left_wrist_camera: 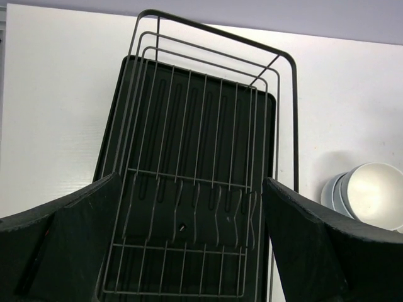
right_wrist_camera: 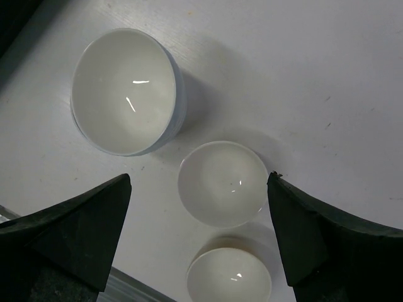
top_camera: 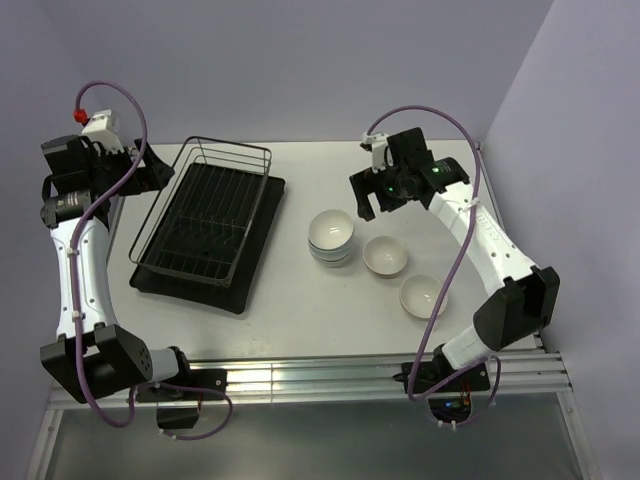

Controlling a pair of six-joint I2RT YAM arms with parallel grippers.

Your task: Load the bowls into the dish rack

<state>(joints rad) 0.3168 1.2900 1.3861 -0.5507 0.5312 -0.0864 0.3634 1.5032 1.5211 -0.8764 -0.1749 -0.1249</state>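
The dish rack (top_camera: 205, 205), a dark wire basket on a black tray, stands left of centre and holds nothing; it fills the left wrist view (left_wrist_camera: 195, 189). A stack of white bowls (top_camera: 331, 237) sits right of it, with a single bowl (top_camera: 384, 256) and another (top_camera: 423, 296) further right. In the right wrist view the stack (right_wrist_camera: 126, 91) is at upper left, one bowl (right_wrist_camera: 222, 182) in the middle, one bowl (right_wrist_camera: 230, 275) at the bottom. My left gripper (top_camera: 150, 172) is open above the rack's far left side. My right gripper (top_camera: 372, 196) is open, raised above the bowls.
The table's near edge is a metal rail (top_camera: 330, 375). Walls close off the back and right side. Purple cables loop over both arms.
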